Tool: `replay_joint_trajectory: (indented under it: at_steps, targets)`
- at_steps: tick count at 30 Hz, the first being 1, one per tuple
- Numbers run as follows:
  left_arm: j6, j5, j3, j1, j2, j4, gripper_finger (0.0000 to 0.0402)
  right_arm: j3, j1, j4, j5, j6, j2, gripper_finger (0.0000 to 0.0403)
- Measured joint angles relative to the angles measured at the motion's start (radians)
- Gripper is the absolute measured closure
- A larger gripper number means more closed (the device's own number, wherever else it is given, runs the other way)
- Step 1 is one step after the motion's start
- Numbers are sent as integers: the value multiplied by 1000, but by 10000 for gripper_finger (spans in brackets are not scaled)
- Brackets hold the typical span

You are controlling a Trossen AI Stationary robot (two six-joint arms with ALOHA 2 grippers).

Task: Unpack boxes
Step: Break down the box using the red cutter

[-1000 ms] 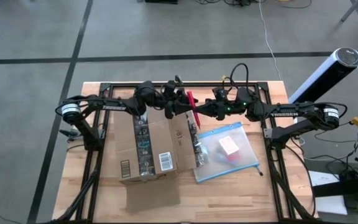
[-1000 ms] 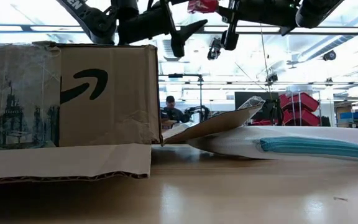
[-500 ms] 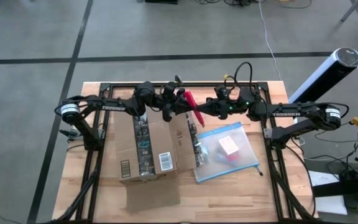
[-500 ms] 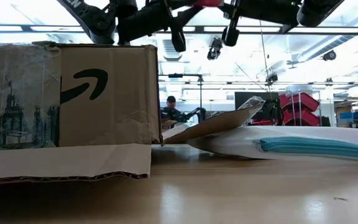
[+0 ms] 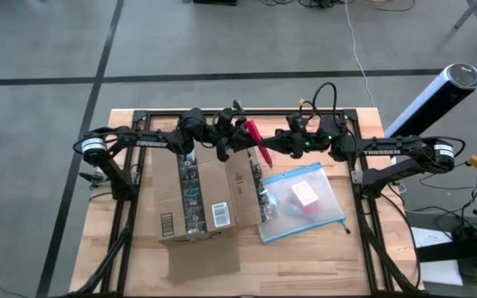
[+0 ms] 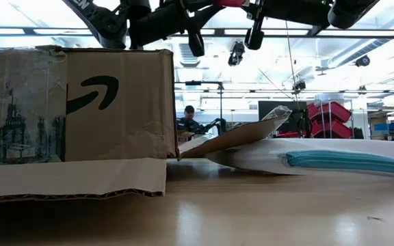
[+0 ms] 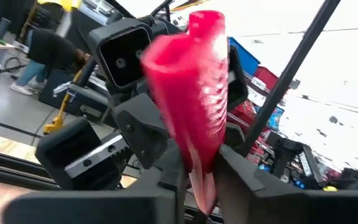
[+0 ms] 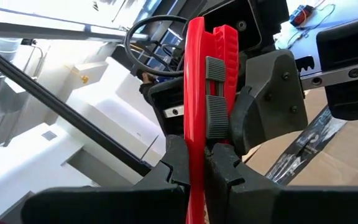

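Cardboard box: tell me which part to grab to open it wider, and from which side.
Grip the box by the free edge of its loose flap, coming from the pouch side. That edge slopes up off the table, so a finger could probably slide under it. First the left gripper or right gripper must release the red tool.

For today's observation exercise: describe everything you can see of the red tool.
The red tool is slim, glossy plastic with a grey ribbed slider on one face. It hangs above the table's far side, over the cardboard box, pinched by both the left end effector and the right end effector.
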Motion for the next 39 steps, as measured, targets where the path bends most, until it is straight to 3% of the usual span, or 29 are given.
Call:
replay_joint_trajectory:
  at_steps: [6,11,16,26,39]
  targets:
    - [-4,-58,2,0,3,12,219,0,0,-20,18,2,4,401]
    - [-1,-49,33,0,4,9,194,1,0,-23,15,-1,2,401]
    - [18,-39,57,0,3,-18,226,1,1,-20,6,-5,8,401]
    - [25,46,96,-3,40,-12,366,-5,-2,-62,28,13,32,398]
    - [19,47,136,15,44,-66,367,-3,-10,-26,0,-44,32,401]
